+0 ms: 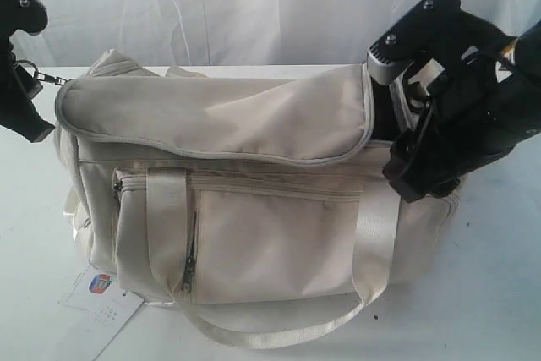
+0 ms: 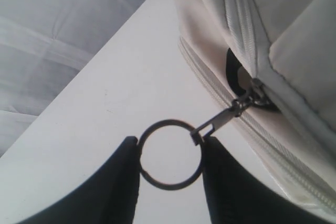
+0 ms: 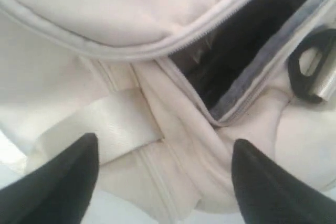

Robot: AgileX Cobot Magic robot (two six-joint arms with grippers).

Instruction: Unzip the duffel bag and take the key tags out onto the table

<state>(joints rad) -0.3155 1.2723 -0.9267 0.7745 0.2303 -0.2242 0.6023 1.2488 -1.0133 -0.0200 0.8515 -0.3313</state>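
I am looking in on what reads as a robot test lab or a staged recording set, not a home. A plain white table (image 1: 499, 293) fills the foreground. A creased white cloth backdrop (image 1: 254, 6) hangs behind it and hides the rest of the room. 2 black robot arms, the left arm (image 1: 19, 2) and the right arm (image 1: 482, 90), reach in from the sides. 1 cream duffel bag (image 1: 254, 226) sits on the table.
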